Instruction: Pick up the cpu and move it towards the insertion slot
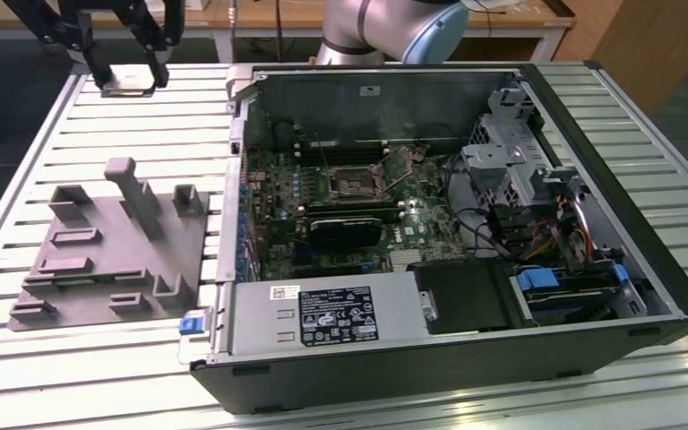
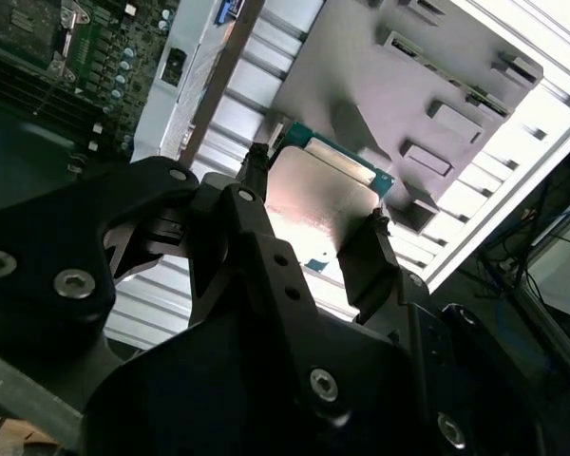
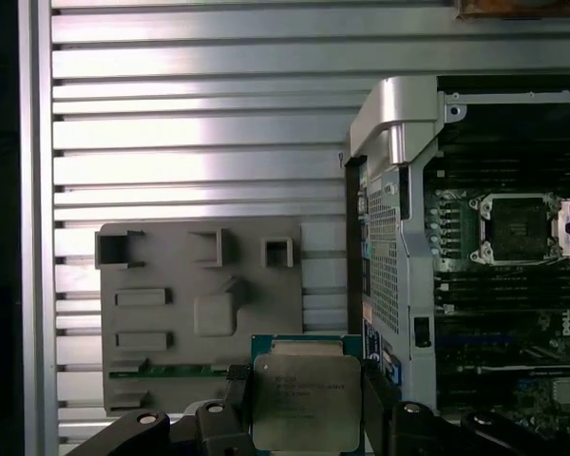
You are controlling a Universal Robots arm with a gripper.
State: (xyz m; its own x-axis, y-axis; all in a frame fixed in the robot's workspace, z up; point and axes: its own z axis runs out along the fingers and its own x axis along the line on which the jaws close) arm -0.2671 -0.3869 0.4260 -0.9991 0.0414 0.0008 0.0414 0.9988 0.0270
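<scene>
The black gripper's (image 3: 304,413) jaws stood clamped on the flat silver-grey square cpu (image 3: 306,403), holding it level above the slatted bench (image 3: 199,123), well left of the metal-framed insertion slot (image 3: 518,228).

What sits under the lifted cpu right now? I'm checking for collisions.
In the first wrist view, the cpu, clamped by the gripper, hangs over the grey fixture edge and slatted table; directly beneath is covered.
</scene>
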